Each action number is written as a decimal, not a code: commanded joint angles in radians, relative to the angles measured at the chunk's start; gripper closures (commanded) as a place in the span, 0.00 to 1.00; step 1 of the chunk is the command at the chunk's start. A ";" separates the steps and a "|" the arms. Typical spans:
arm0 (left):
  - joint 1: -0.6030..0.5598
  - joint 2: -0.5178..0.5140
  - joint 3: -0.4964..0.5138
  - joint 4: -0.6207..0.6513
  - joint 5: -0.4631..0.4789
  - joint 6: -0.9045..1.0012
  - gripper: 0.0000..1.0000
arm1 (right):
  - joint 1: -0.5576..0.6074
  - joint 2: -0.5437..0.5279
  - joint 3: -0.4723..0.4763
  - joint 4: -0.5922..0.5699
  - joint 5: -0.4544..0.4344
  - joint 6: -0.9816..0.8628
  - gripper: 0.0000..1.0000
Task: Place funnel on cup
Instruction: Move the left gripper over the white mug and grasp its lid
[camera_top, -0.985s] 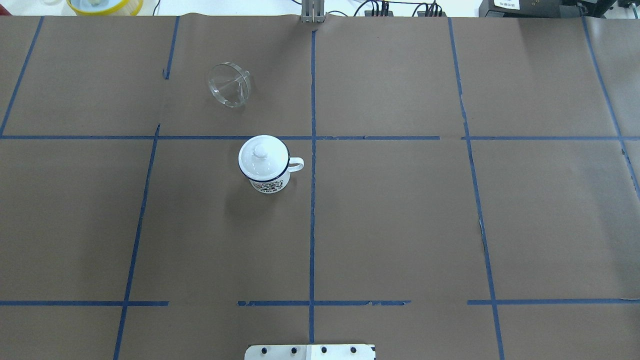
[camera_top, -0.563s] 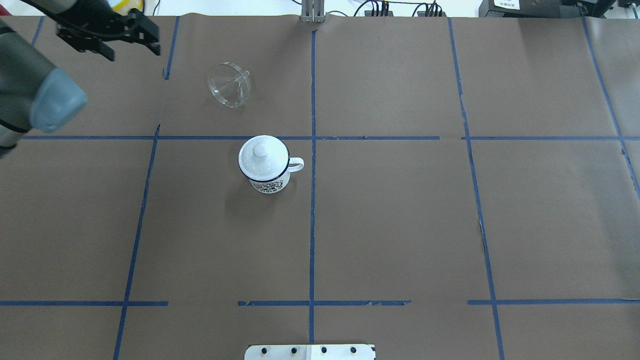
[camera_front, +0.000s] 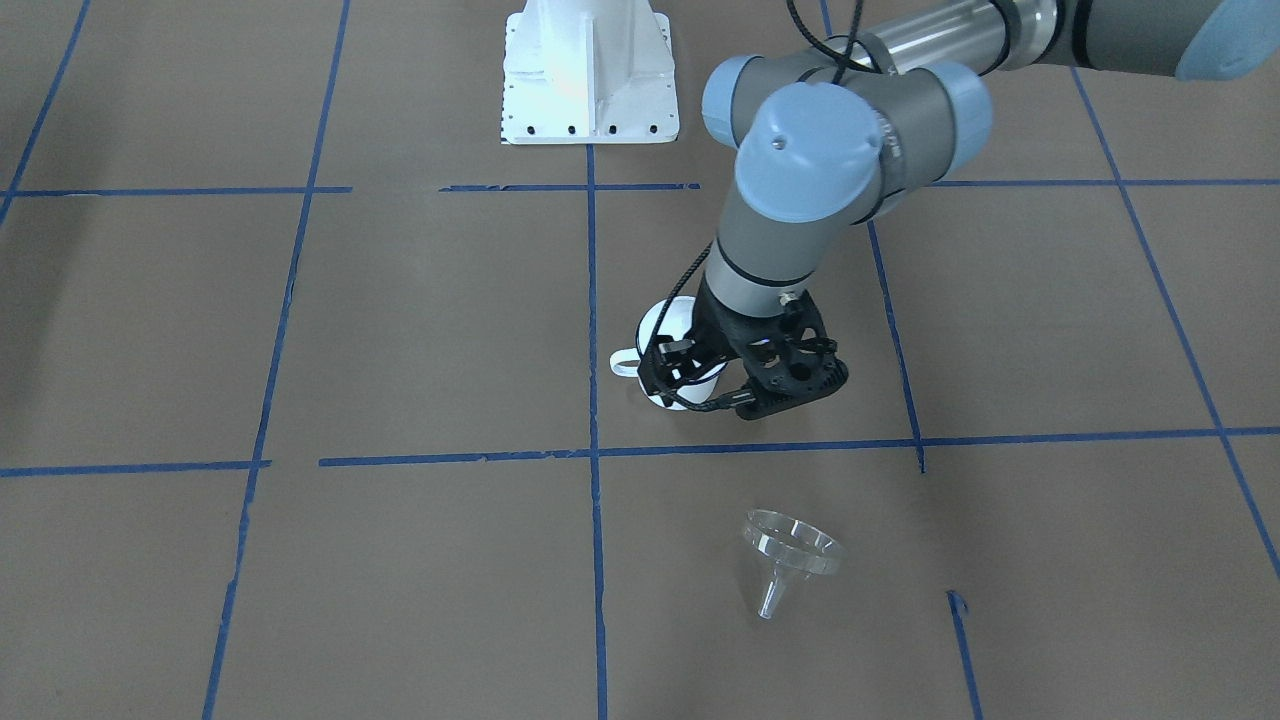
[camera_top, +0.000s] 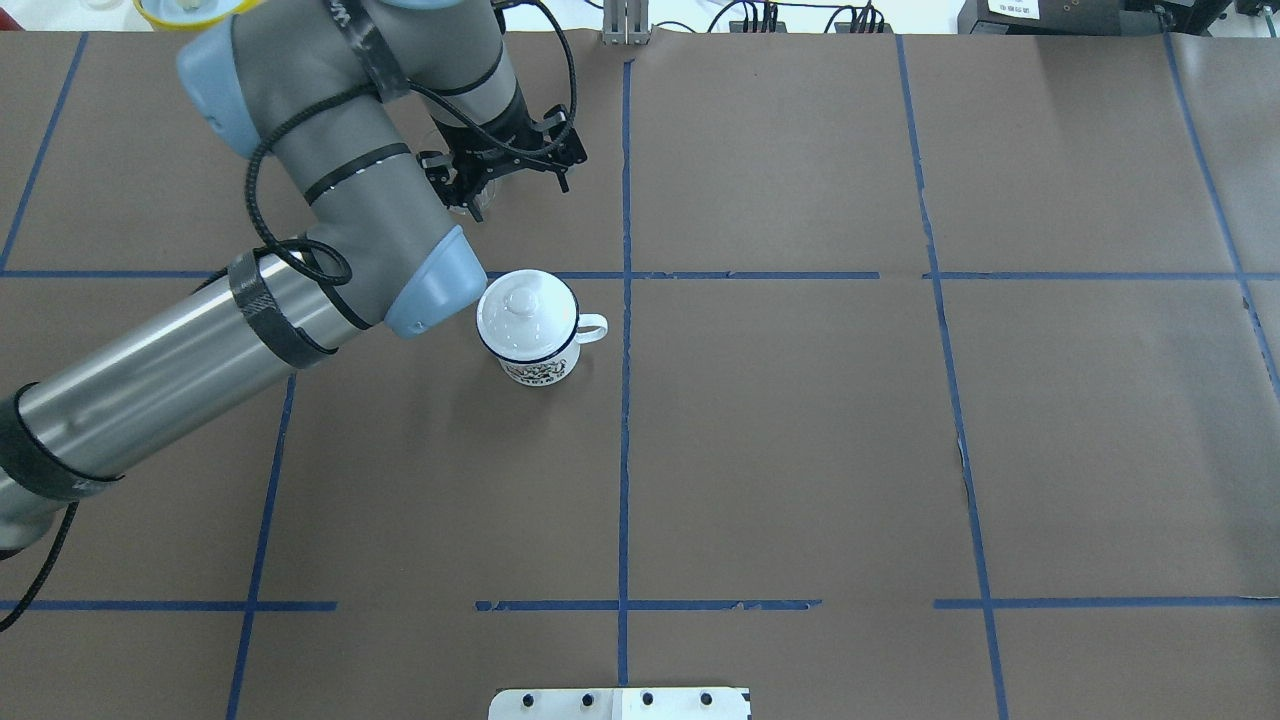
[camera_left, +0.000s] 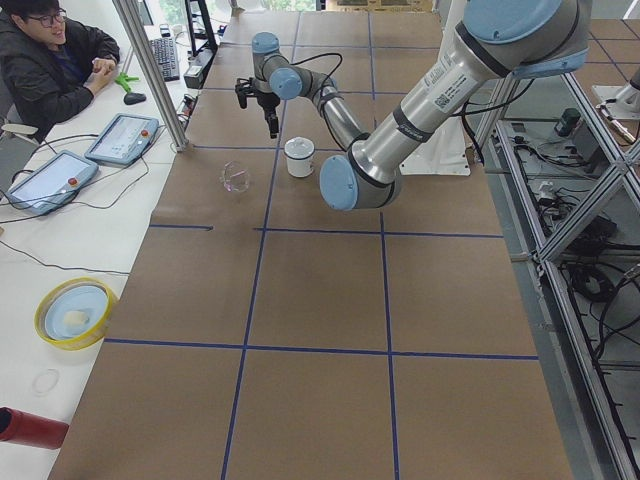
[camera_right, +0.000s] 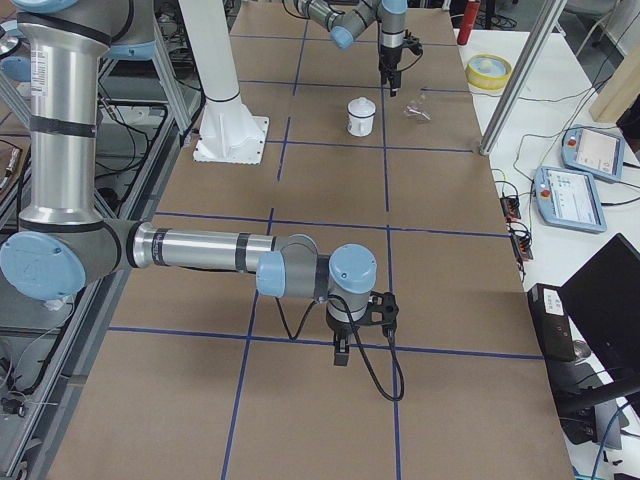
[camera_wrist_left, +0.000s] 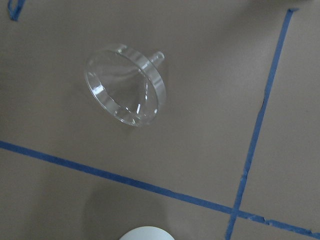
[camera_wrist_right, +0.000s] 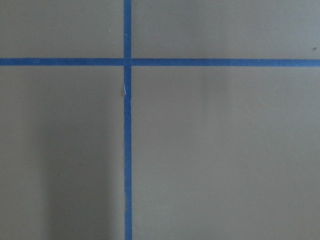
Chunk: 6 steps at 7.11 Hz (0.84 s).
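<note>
Funnel (camera_front: 790, 545) lies tipped on the brown surface (camera_front: 400, 330) in the front-facing view, wide rim raised, spout low and toward the camera, well apart from the cup (camera_front: 663, 322). The left end effector (camera_front: 735, 395) hangs in front of the cup and hides most of it, fingers spread wide with nothing between them.

Overhead view: the left end effector (camera_top: 505, 185) sits over the funnel (camera_top: 478, 208), of which only a sliver shows. The cup (camera_top: 530, 335) stands upright, handle to the view's right, with a white knobbed lid (camera_top: 525, 308) seated on it; its contents are hidden.

Left side view: funnel (camera_left: 235, 177) and cup (camera_left: 299, 157) sit near each other, not touching. A yellow-rimmed bowl (camera_left: 75, 312) on the white side table holds a small pale lump.

Right side view: the right end effector (camera_right: 342, 352) points down well above the surface, far from cup (camera_right: 360, 116) and funnel (camera_right: 418, 110); its opening cannot be judged here.

Left wrist view: the funnel (camera_wrist_left: 125, 85) lies on its side, mouth toward the camera, the surface showing through it. A white arc at the bottom edge is the lid (camera_wrist_left: 145, 234).

Right wrist view: bare surface and blue tape lines (camera_wrist_right: 127, 150) only.
</note>
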 joint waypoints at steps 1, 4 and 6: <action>0.038 -0.005 -0.007 0.064 0.041 -0.019 0.00 | 0.000 0.000 0.000 0.000 0.000 0.000 0.00; 0.072 0.059 -0.104 0.093 0.043 -0.021 0.00 | 0.000 0.000 0.000 0.000 0.000 0.000 0.00; 0.093 0.091 -0.142 0.093 0.047 -0.027 0.00 | 0.000 0.000 0.000 0.000 0.000 0.000 0.00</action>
